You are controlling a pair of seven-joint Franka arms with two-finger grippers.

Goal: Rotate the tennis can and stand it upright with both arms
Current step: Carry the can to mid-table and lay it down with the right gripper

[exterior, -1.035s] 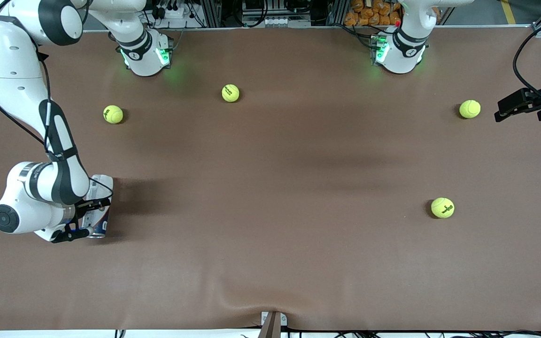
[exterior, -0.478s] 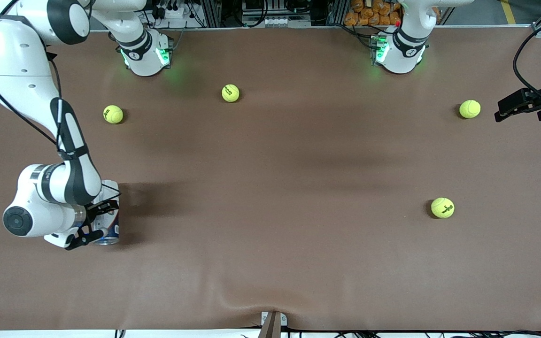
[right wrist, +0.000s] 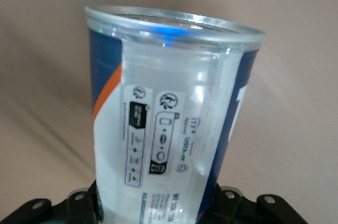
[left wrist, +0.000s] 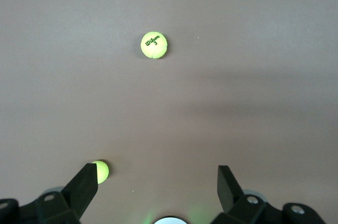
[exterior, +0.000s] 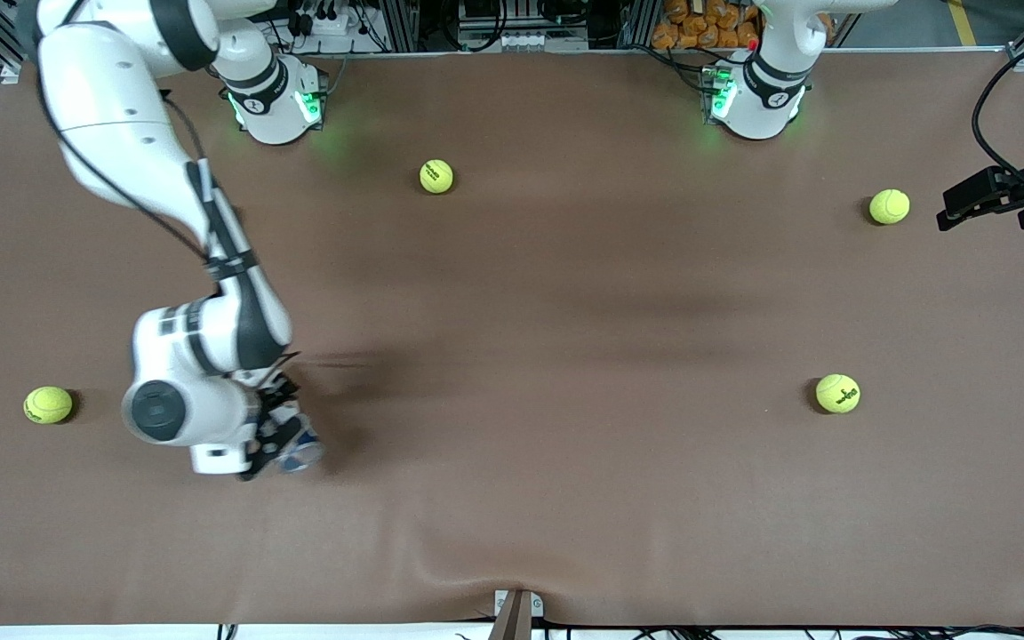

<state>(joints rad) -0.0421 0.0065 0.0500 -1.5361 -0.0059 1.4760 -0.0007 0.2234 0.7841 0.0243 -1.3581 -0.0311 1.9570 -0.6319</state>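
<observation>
In the lower left of the front view I have the right arm's black two-finger gripper (exterior: 274, 442) closed around the clear-plastic tennis can with its white and navy label (exterior: 297, 452); the white wrist covers most of the can, so only its blurred lower end shows there, over the brown table (exterior: 548, 356). In the right wrist view the can (right wrist: 169, 129) fills the frame, its clear rim tilted toward the camera, an orange stripe beside the white printed panel, its base seated in that gripper (right wrist: 158, 208).

At the right edge of the front view my left arm's black gripper (exterior: 979, 200) waits over the table's end, beside a yellow-green tennis ball (exterior: 889, 206). In the left wrist view its fingers (left wrist: 84, 184) stand wide apart and empty.

Further yellow-green balls lie at upper centre (exterior: 436, 176), lower right (exterior: 837, 393) and the left edge (exterior: 48, 404).
</observation>
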